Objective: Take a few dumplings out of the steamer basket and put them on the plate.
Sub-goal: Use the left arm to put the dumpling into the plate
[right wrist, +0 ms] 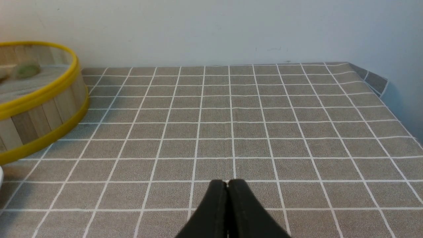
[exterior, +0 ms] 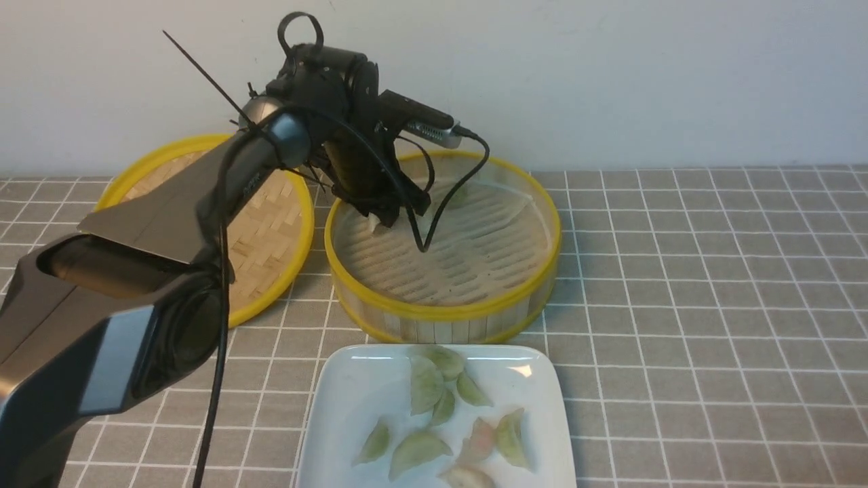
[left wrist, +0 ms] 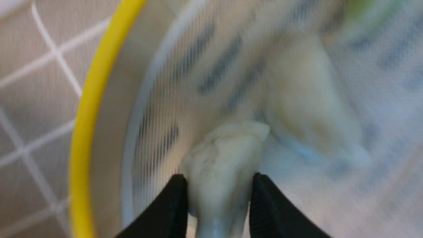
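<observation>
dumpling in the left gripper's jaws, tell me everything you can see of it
The dumpling is pale cream and faintly translucent, with a wrinkled, pinched edge and soft doughy skin. The left gripper has its black jaws pressed on both its sides. It is inside the steamer basket, close to the yellow rim; whether it touches the basket floor is unclear.

left arm (exterior: 169,220): grey-black shell | cable (exterior: 218,379): black | left pincer (left wrist: 218,201): black, tapered

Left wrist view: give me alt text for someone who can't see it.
The left gripper pinches a pale dumpling between its black fingers, inside the steamer basket. A second dumpling lies blurred beyond it; grey checked tablecloth shows outside the yellow rim.
</observation>
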{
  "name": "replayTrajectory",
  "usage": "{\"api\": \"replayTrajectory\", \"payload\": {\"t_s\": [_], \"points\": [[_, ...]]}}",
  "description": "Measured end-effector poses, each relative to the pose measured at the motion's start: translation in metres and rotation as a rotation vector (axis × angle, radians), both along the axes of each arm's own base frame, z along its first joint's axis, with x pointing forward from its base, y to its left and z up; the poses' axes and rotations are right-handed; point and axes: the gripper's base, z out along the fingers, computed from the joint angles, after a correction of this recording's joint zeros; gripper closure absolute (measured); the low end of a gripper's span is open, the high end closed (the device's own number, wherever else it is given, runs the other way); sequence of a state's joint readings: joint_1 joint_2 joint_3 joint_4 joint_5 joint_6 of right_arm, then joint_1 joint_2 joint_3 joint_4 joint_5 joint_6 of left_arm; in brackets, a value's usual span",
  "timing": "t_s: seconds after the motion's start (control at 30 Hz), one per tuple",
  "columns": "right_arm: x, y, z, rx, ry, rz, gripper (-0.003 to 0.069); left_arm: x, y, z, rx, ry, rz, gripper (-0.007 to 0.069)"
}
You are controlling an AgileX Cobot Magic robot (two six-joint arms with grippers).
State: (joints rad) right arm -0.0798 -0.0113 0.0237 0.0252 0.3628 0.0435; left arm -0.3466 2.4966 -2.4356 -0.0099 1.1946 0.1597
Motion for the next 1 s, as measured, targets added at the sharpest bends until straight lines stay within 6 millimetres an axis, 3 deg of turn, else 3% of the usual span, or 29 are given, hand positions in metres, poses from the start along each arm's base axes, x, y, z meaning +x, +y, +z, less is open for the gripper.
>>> {"api": "replayTrajectory", "payload": {"t_s": [0.03,0.13,0.3,0.47,0.53,0.6,0.63,0.77,0.8,0.87,0.97,1.0], "points": [[0.0,0.0,0.0,0.0,0.0,0.0,0.0672,-0.001,0.0,0.003,-0.001,0.004,0.0,0.0408],[0.0,0.0,0.0,0.0,0.0,0.0,0.0672,-0.013,0.002,0.082,-0.087,-0.144,-0.004,0.0408],[0.0,0.0,0.0,0.0,0.0,0.0,0.0672,-0.058,0.006,0.183,-0.272,-0.285,-0.043,0.0408],[0.0,0.0,0.0,0.0,0.0,0.0,0.0672,-0.098,0.013,0.228,-0.362,-0.302,-0.071,0.0408],[0.0,0.0,0.0,0.0,0.0,0.0,0.0672,-0.121,0.02,0.232,-0.35,-0.259,-0.068,0.0408],[0.0,0.0,0.0,0.0,0.0,0.0,0.0672,-0.142,0.025,0.224,-0.328,-0.19,-0.066,0.0408],[0.0,0.0,0.0,0.0,0.0,0.0,0.0672,-0.144,0.025,0.217,-0.319,-0.162,-0.064,0.0408],[0.0,0.0,0.0,0.0,0.0,0.0,0.0672,-0.207,0.026,0.16,-0.255,0.096,-0.097,0.0408],[0.0,0.0,0.0,0.0,0.0,0.0,0.0672,-0.211,0.026,0.159,-0.256,0.102,-0.1,0.0408],[0.0,0.0,0.0,0.0,0.0,0.0,0.0672,-0.237,0.019,0.112,-0.224,0.227,-0.121,0.0408],[0.0,0.0,0.0,0.0,0.0,0.0,0.0672,-0.251,0.01,0.066,-0.202,0.229,-0.151,0.0408],[0.0,0.0,0.0,0.0,0.0,0.0,0.0672,-0.251,0.01,0.064,-0.201,0.225,-0.153,0.0408]]}}
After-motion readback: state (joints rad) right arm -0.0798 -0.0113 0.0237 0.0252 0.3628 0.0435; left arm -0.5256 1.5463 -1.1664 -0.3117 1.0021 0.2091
